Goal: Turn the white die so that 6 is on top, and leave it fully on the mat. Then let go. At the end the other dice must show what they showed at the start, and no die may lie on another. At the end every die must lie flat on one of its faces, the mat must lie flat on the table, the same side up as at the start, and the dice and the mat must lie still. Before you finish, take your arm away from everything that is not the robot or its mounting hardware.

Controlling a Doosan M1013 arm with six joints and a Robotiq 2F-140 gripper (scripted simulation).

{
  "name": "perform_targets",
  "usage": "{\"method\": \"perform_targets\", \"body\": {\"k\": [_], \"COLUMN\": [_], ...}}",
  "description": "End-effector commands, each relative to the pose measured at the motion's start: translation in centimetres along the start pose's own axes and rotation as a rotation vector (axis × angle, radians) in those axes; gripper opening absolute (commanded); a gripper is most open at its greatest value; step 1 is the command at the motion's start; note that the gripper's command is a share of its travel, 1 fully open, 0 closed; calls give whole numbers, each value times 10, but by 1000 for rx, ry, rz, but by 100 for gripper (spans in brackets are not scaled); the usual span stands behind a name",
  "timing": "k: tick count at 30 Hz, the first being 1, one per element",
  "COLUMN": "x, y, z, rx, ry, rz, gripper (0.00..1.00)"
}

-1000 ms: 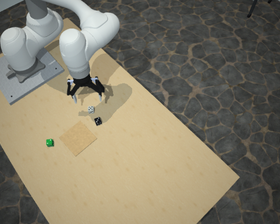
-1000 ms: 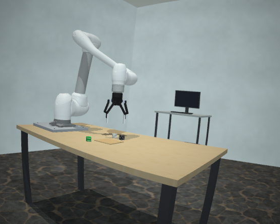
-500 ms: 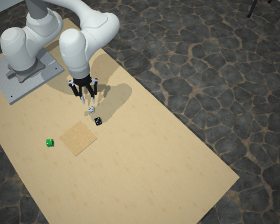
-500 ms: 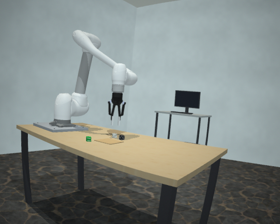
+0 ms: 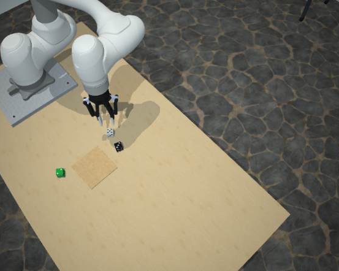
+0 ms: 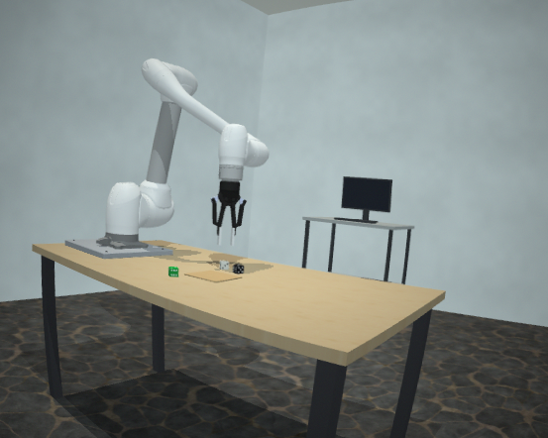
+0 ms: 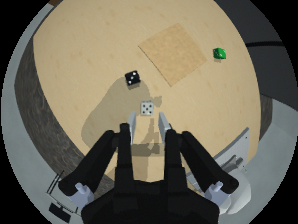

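Observation:
The white die [image 5: 110, 132] [image 6: 224, 266] [image 7: 146, 108] lies flat on the table, off the mat, with five pips on its top face in the wrist view. My gripper [image 5: 107, 125] [image 6: 226, 244] [image 7: 147, 118] points down and hangs above the table near the white die. Its fingers are partly open, somewhat wider apart than the die, with nothing between them. The square tan mat [image 5: 94, 167] [image 6: 212, 276] [image 7: 172, 55] lies flat with no die on it.
The black die [image 5: 119, 146] [image 6: 238, 269] [image 7: 132, 78] lies close to the white die, near a mat corner. The green die [image 5: 60, 172] [image 6: 173, 272] [image 7: 219, 53] lies on the mat's other side. The arm's grey base plate [image 5: 29, 111] [image 6: 113, 254] is at the table's end.

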State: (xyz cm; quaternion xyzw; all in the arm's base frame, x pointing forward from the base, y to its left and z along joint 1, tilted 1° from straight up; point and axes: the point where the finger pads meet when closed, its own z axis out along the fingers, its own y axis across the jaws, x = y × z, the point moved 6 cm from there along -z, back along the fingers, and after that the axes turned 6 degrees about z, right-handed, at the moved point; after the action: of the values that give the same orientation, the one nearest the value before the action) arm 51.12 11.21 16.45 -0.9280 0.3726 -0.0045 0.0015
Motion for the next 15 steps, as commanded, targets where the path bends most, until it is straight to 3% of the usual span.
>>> {"method": "perform_targets", "body": {"k": [1, 15], "x": [0, 0], "y": [0, 0], "z": [0, 4], "rx": [0, 0], "ry": [0, 0], "rz": [0, 0], "gripper": [28, 28]}}
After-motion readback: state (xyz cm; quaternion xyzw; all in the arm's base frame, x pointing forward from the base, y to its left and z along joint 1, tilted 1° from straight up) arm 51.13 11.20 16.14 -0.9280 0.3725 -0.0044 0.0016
